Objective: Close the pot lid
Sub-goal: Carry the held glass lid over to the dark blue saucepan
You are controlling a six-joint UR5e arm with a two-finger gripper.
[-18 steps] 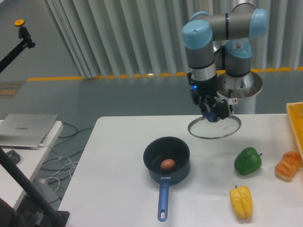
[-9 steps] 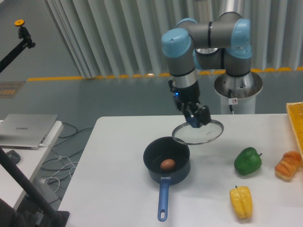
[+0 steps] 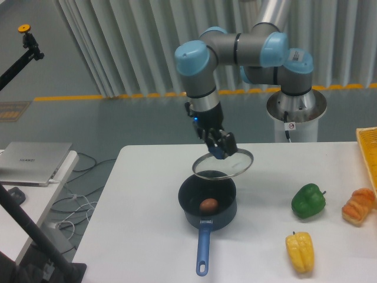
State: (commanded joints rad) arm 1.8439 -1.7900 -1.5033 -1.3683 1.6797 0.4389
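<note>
The dark blue pot [image 3: 207, 203] stands on the white table with its bright blue handle [image 3: 203, 249] pointing toward the front edge. A brown egg [image 3: 208, 205] lies inside it. My gripper [image 3: 220, 146] is shut on the knob of the glass lid [image 3: 223, 165], which hangs tilted in the air. The lid overlaps the pot's back rim in this view and sits slightly to the right of the pot's centre. The knob itself shows between the fingers.
A green pepper [image 3: 308, 200] and a yellow pepper [image 3: 300, 252] lie to the right of the pot. Bread [image 3: 358, 206] and a yellow crate [image 3: 369, 153] are at the right edge. A laptop [image 3: 35, 161] rests on a side table at left.
The arm has swung left with the lid, carrying it from the table's back right to just above the pot's back rim. The pot and egg have not moved.
</note>
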